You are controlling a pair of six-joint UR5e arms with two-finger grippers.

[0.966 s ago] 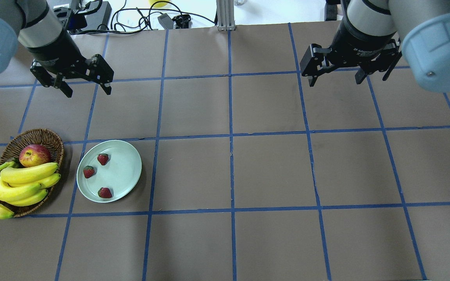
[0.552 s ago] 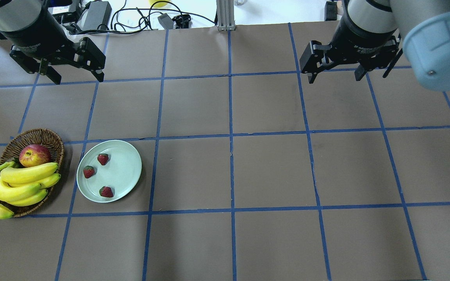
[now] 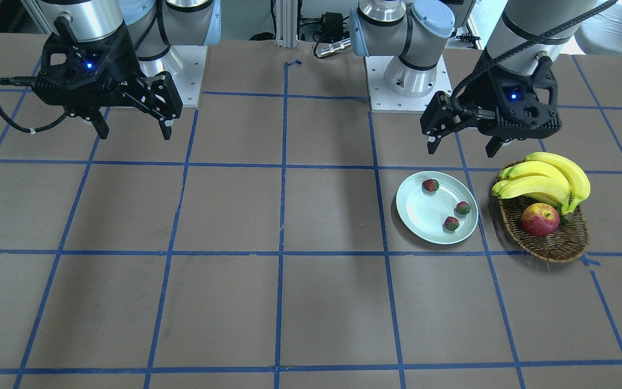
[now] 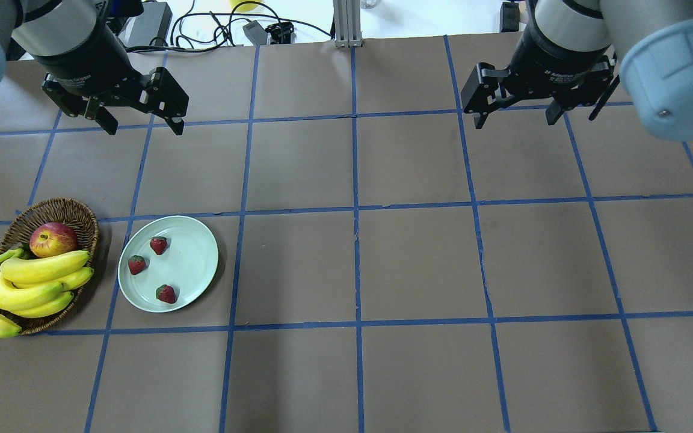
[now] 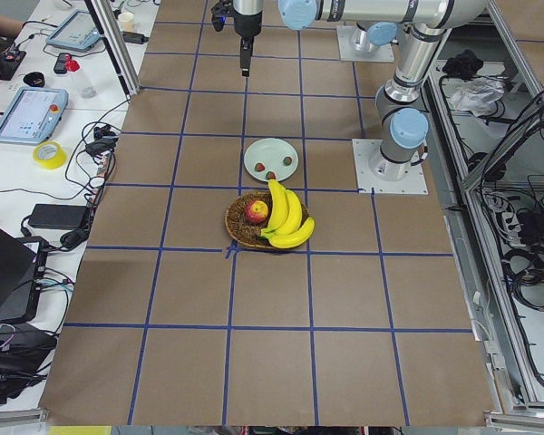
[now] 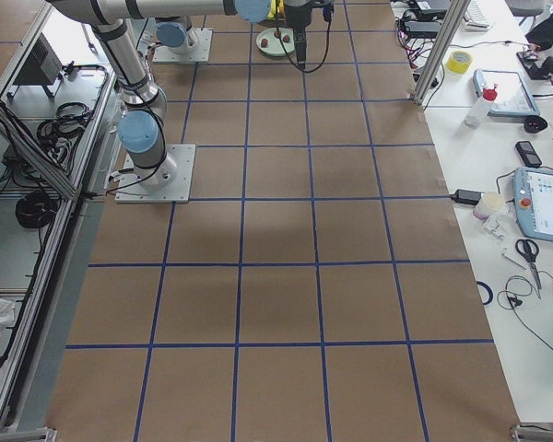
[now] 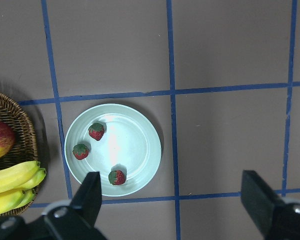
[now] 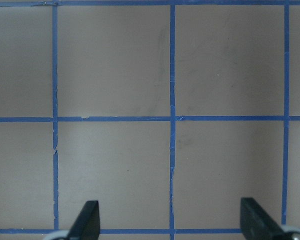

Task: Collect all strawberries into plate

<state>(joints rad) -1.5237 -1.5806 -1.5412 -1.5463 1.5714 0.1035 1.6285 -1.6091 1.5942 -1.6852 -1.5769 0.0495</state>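
A brown table [image 4: 418, 258], gridded with blue tape [image 4: 354, 168], flanked by cluttered white benches [image 6: 493, 152].

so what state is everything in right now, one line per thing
strawberries, all three lying on the plate, apart from each other
plate, flat on the table, beside the basket
left gripper, jaws open, empty, raised off the table
right gripper, jaws open, empty, raised off the table
basket, upright, holding fruit
apple, in the basket
bananas, in the basket, overhanging its rim
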